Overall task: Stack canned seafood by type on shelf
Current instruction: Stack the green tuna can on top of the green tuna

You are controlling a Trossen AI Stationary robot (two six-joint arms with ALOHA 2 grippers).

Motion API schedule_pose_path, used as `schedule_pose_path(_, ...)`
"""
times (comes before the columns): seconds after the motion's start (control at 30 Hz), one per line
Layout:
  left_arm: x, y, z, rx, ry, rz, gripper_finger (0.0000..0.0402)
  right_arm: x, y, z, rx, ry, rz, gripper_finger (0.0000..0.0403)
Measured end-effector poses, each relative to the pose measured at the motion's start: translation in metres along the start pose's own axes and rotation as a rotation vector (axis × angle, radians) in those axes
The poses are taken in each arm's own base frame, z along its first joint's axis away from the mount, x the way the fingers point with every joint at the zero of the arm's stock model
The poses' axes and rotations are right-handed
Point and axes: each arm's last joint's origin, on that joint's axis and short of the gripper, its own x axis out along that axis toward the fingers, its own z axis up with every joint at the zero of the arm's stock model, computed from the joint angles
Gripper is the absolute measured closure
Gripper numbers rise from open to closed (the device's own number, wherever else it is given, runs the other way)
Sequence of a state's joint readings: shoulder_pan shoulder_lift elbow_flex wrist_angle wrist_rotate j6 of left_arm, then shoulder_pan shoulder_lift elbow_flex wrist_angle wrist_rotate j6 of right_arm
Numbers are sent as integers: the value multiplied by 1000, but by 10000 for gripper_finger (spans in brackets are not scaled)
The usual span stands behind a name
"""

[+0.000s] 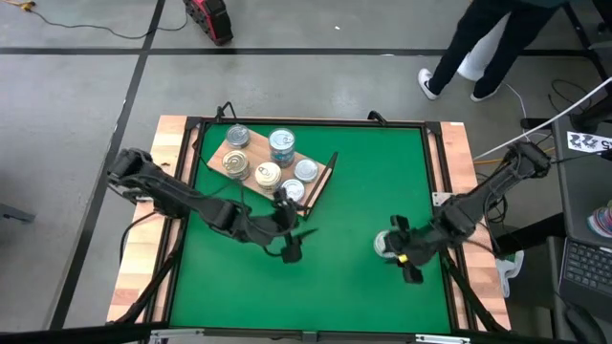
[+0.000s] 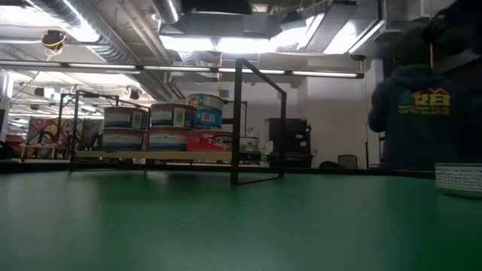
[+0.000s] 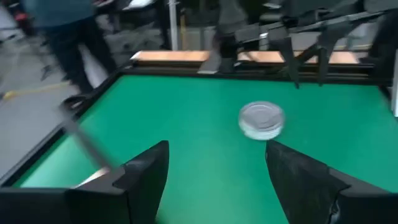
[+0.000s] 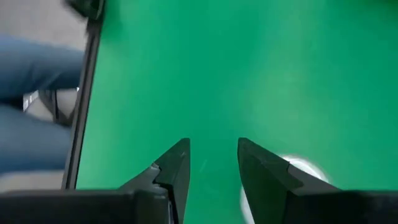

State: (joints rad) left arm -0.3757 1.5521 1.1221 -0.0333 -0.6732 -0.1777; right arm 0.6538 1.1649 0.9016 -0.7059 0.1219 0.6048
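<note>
Loose tin [image 1: 384, 247] lay on the desk at nine o'clock of right gripper [image 1: 406, 260], jaws open, empty; left gripper [image 1: 293, 247] farther, jaws open.

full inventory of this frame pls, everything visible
Tins on shelf: six tops visible from above, silver or cream; low view shows them stacked, blue and red labels.
Loose tin: one, silver, on the mat beside the right pincer.
Shelf: one, light-brown board with black wire end, far left part of the mat.
Mat: one, green.
Table: one, wood edges.
Red object: one, on the floor.
People: two, one in dark trousers, beyond the table, one in blue jeans, at its near side.
Left pincer: open, empty, mid-mat.
Right pincer: open, by the loose tin.
</note>
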Motion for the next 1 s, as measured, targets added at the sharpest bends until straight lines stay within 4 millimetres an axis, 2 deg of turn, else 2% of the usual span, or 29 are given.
schedule_pose_path(0.23,35,-33,-19,13,-89,-93,139,15,31,-24,-142,105,29,269)
schedule_pose_path(0.37,50,-46,-33,27,-113,-119,139,26,38,-33,-187,165,5,269)
schedule_pose_path(0.5,61,-53,-45,33,-120,-120,139,39,37,-40,-218,221,-93,269)
schedule_pose_path(0.7,65,-57,-51,26,-123,-131,139,59,29,-50,-278,293,-295,269)
schedule_pose_path(1.0,65,-57,-51,17,-119,-133,139,87,28,-61,-312,396,-384,269)
